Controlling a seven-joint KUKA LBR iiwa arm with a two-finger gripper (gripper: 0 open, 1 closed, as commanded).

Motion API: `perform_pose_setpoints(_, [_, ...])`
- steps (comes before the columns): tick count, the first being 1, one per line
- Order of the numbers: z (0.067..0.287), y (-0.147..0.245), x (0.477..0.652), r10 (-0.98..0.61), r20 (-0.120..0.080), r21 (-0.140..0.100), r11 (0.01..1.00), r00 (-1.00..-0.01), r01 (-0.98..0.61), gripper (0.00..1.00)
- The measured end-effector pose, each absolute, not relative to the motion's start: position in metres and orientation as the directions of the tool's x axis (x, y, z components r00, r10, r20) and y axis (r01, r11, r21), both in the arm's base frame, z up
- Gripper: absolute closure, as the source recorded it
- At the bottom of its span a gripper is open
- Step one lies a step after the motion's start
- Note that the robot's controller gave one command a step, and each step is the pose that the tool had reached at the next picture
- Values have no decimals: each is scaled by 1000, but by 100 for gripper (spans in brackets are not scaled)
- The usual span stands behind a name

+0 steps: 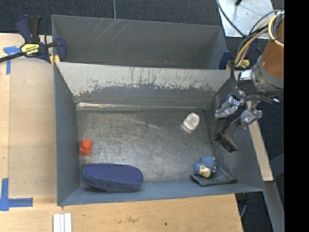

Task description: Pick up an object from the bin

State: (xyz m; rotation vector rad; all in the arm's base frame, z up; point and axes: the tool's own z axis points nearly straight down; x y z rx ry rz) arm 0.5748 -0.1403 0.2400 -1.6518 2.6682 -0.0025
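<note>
**Robot hand poised at the right side of a nearly empty grey bin**

A grey metal bin [67,129] with sloping walls is seen from above. The robot arm [270,66] comes in from the right, and its hand [227,137] hangs over the bin's right wall, just above where that slope meets the flat floor. How far open the hand is cannot be told from this angle, and no object is visible in its grasp. It seems to sit off to the side so that the floor stays clear to the camera before any reach is made.

Only a few things lie on the floor, well apart from one another, likely scattered so that each can be taken singly. Two are near the hand. A small white bottle [191,122] lies on its side beside the hand, towards the back right of the floor. A small blue and cream toy [205,168] sits in the front right corner, in front of the hand, resting on a dark flat card [223,179].

The other two are far across the bin. A small orange block [86,147] stands by the left wall, and a long blue cushion [112,176] lies along the front wall at the left.

Nothing has been picked up yet. Either the bottle or the toy looks the shorter reach.
</note>
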Motion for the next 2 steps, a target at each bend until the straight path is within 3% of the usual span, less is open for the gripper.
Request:
perform_pose_setpoints(1, [155, -136, 510, -922, -1, 12, 387, -387, -922, 100])
perform_pose_setpoints(2, [259, -138, 511, -911, -1, -4, 412, -412, -911, 100])
